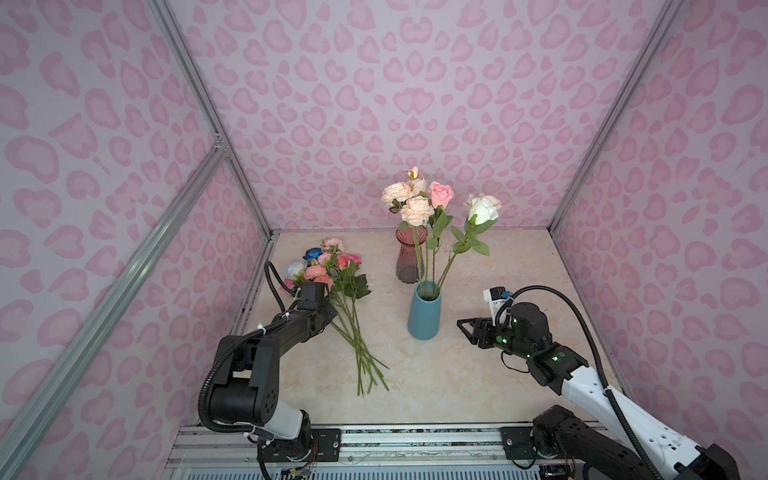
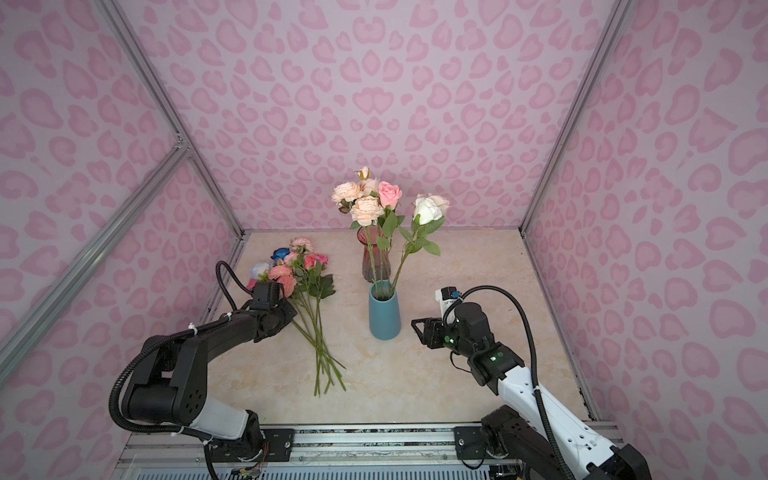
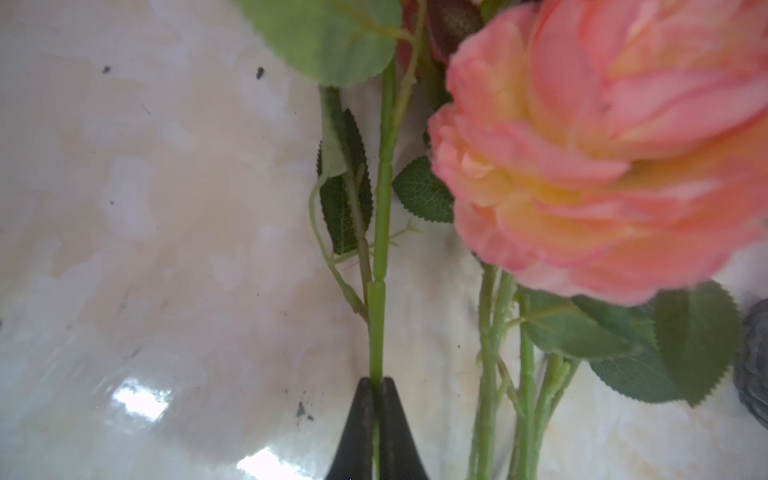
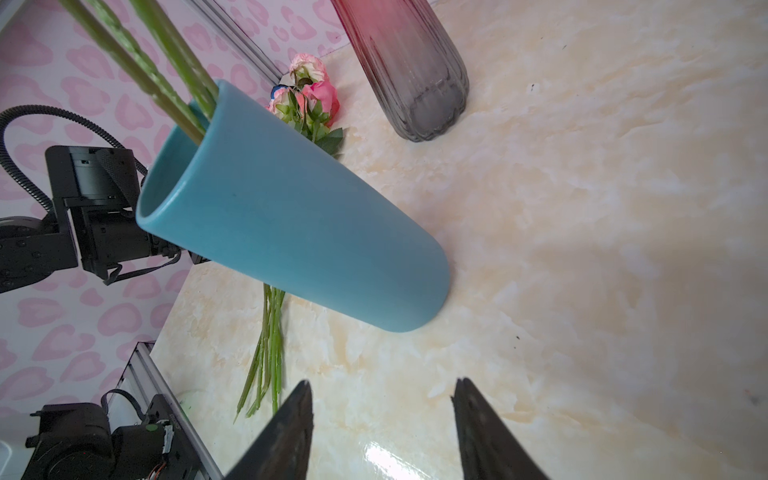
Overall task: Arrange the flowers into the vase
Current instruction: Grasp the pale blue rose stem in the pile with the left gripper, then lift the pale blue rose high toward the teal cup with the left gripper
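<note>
Left pincer [image 3: 377, 382]: shut tight on one green stem [image 3: 383, 208], down low over the table [image 1: 511, 270], at the pile of flowers [image 1: 338, 272].
Green stem: it comes straight out from the closed jaws. Which bloom sits on its end, I cannot tell.
Right pincer [image 4: 383, 383]: open, with nothing between its jaws. It hangs over the table, near the blue vase [image 1: 424, 318] and to its right in both top views, not touching it.
Pile of flowers: it lies on the left side of the table. The blooms point to the back wall [image 1: 415, 83] and the long stems fan out to the front.
Coral bloom [image 3: 602, 145]: big and blurry in the left wrist view, just beside the held stem.
Deep blue bloom [image 1: 312, 253]: at the far end of the pile, next to a pale bloom [image 1: 294, 270].
Blue vase: it stands up straight near the middle of the table.
Flowers in the blue vase: peach blooms [image 1: 417, 210], a pink rose [image 1: 440, 193] and a white rose [image 1: 483, 210] stand tall, with their stems down in the vase's mouth.
Red glass vase [image 1: 407, 259]: it stands up straight just behind the blue vase.
Table: pale and shiny, like marble.
Back wall: light purple with pink spots.
</note>
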`<state>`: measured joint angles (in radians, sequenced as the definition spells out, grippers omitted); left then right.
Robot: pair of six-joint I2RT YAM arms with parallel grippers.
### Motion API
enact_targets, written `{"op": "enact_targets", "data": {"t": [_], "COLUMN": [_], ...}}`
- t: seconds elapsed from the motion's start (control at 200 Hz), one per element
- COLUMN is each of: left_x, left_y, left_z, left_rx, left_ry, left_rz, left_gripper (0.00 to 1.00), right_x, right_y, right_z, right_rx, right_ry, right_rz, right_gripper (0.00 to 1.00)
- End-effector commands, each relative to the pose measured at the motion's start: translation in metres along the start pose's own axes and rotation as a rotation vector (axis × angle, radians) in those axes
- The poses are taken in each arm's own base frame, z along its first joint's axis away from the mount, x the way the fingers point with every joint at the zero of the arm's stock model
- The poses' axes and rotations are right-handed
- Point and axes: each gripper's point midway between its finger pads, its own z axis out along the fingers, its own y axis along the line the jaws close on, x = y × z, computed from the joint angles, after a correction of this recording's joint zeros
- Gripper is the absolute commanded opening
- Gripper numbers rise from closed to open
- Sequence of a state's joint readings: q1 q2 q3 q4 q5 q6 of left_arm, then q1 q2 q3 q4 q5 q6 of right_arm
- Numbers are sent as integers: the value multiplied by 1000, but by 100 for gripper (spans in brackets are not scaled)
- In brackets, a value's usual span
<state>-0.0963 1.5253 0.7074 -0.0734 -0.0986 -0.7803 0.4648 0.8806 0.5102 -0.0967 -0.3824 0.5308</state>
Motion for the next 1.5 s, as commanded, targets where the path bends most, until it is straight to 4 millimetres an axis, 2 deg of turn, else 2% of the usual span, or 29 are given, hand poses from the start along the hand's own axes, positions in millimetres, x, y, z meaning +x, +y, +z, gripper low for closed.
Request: {"op": "enact_targets", "data": {"t": [0.0,0.17,0.355,0.545,0.795,0.915,1.09,1.245,1.335,1.495], "left_x": [-7,-8,-18,-39,-73,-86,-98,-101,-101,-99], "left_y": [-4,-7,-17,-30,-55,-81,-121,-157,-179,-224], "left_z": [-5,-17,-48,-94,-167,-209,-283,-347,-378,-419], "left_rx": [18,47,116,182,295,423,618,814,920,1084], "left_ry": [-24,-41,-84,-171,-326,-398,-579,-707,-757,-821], "left_rz": [16,12,22,59,100,149,258,315,335,371], "left_gripper": [4,4,4,3,3,3,3,3,3,3], "right_x": [-1,-2,-4,-4,-8,-12,-14,-19,-23,-27], "right_y": [-1,1,1,3,9,11,12,16,19,22], "right_z": [2,2,1,2,4,2,1,0,-1,-1], "right_rx": [-2,-9,-6,-17,-39,-41,-46,-52,-56,-64], "right_ry": [-13,-11,-20,-19,-20,-29,-44,-52,-57,-56], "right_rz": [-1,2,0,9,19,15,16,10,4,-2], "right_gripper": [56,55,55,55,55,55,55,55,55,55]}}
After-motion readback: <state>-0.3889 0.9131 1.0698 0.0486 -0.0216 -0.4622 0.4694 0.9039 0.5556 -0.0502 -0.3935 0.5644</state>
